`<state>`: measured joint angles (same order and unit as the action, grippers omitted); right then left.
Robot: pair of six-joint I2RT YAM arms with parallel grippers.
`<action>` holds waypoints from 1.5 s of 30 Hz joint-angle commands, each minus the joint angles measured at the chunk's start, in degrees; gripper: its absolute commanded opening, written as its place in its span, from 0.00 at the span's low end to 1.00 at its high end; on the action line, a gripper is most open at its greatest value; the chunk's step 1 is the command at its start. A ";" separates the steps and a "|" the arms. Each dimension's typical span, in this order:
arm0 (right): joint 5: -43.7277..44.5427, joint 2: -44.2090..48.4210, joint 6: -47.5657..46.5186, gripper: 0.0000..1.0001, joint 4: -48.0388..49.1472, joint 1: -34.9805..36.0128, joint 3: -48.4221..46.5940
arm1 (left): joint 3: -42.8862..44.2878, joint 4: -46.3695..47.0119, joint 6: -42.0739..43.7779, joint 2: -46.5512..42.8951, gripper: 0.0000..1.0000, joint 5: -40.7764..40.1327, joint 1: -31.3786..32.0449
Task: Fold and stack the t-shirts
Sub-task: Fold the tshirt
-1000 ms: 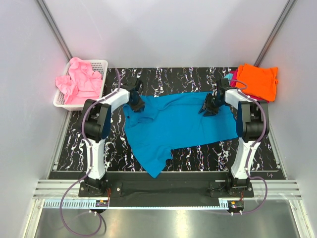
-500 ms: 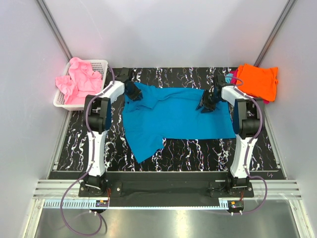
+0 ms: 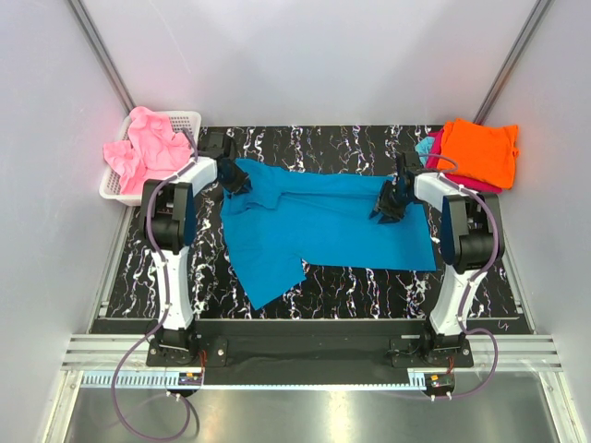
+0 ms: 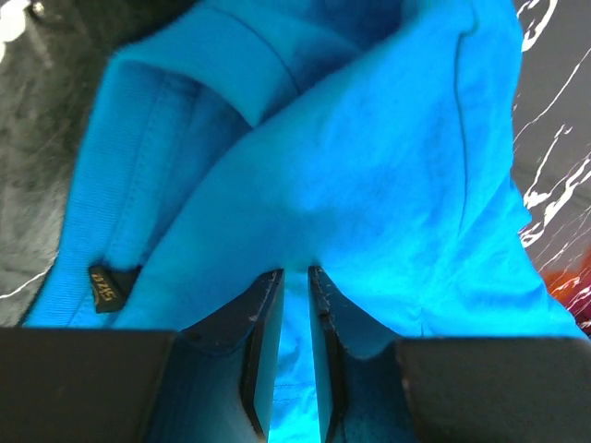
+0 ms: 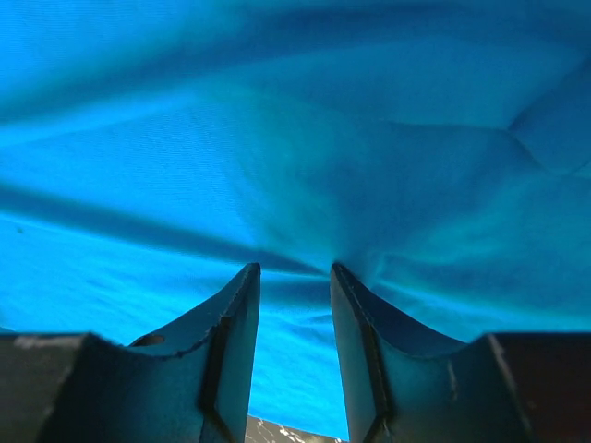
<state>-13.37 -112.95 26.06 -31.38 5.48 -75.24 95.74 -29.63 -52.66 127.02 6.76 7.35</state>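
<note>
- Basket [image 3: 189, 120] of white mesh sat far left, with pink t-shirts [image 3: 148, 152] heaped in it.
- Left gripper [image 3: 234, 180] pressed on the teal-blue t-shirt [image 3: 314, 221] near its collar.
- That shirt lay stretched across the marbled black table [image 3: 369, 148] between both arms.
- Right gripper [image 3: 388, 205] rested on teal cloth.
- Orange t-shirt [image 3: 480, 152] topped the far-right stack, mostly hiding a magenta t-shirt [image 3: 438, 140] and a cyan t-shirt [image 3: 424, 146].
</note>
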 commanded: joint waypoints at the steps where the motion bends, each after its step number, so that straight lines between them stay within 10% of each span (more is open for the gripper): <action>1: 7.48 1.23 -0.22 0.44 -4.57 0.06 3.35 | -2.49 -1.41 4.23 -0.72 0.25 -0.20 -1.03; 6: 5.64 2.11 -1.36 0.44 -4.75 -0.03 -1.04 | -5.74 8.88 10.90 -3.88 0.28 12.03 -0.15; 25: 3.70 4.85 -1.89 0.47 -4.84 -0.03 -2.81 | -31.57 6.25 17.24 -35.69 0.36 7.91 7.05; 45: 5.81 10.64 -0.40 0.48 -3.08 -0.03 11.16 | -48.37 -0.87 11.71 -37.11 0.30 -10.35 16.81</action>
<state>-9.47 -104.75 25.52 -35.09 5.48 -65.76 48.21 -28.64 -39.81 89.43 2.44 23.24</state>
